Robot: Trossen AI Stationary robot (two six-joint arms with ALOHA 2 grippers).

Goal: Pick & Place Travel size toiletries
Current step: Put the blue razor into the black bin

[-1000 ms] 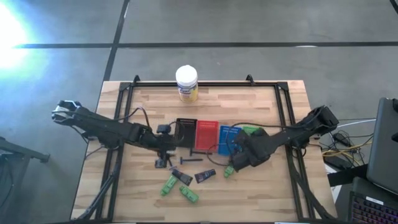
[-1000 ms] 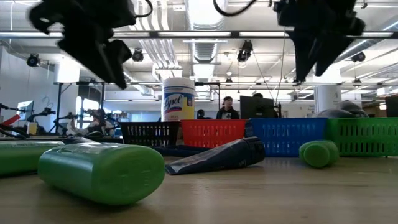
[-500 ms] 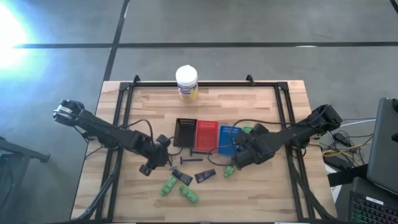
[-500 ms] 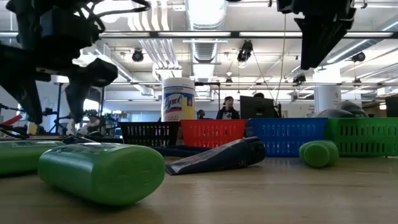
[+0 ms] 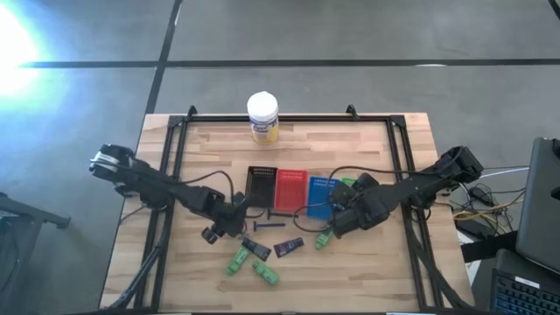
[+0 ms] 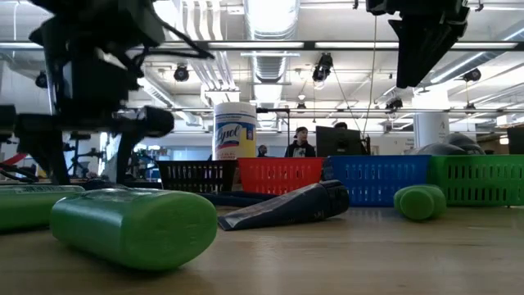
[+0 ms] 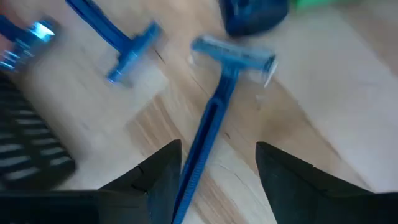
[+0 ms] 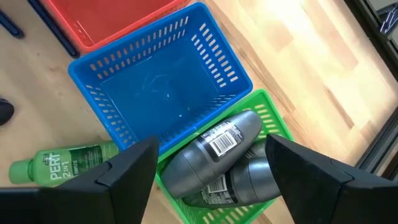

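Observation:
Travel toiletries lie on the table's near half: green tubes (image 5: 238, 260) (image 5: 266, 273) (image 5: 322, 238), navy packets (image 5: 258, 249) (image 5: 289, 248) and three blue razors (image 5: 258, 226) (image 5: 278, 213). My left gripper (image 5: 238, 219) (image 7: 217, 180) is open and low over the table. Its fingers stand on either side of one razor's handle (image 7: 205, 134); whether they touch it, I cannot tell. My right gripper (image 5: 339, 210) (image 8: 217, 174) hangs open above the blue tray (image 8: 161, 87) and the green tray (image 8: 273, 118), where two grey bottles (image 8: 224, 143) (image 8: 242, 180) lie.
Black (image 5: 259, 185), red (image 5: 290, 188), blue (image 5: 321, 194) and green (image 5: 353, 183) trays stand in a row at mid-table. A yellow white-capped jar (image 5: 262, 116) stands at the far edge. In the low view a green tube (image 6: 135, 225) lies close, and a person (image 6: 300, 143) shows in the room.
My left gripper has come down from high above the table to just over it, ending at the razors in front of the black tray. My right gripper has stayed above the blue and green trays.

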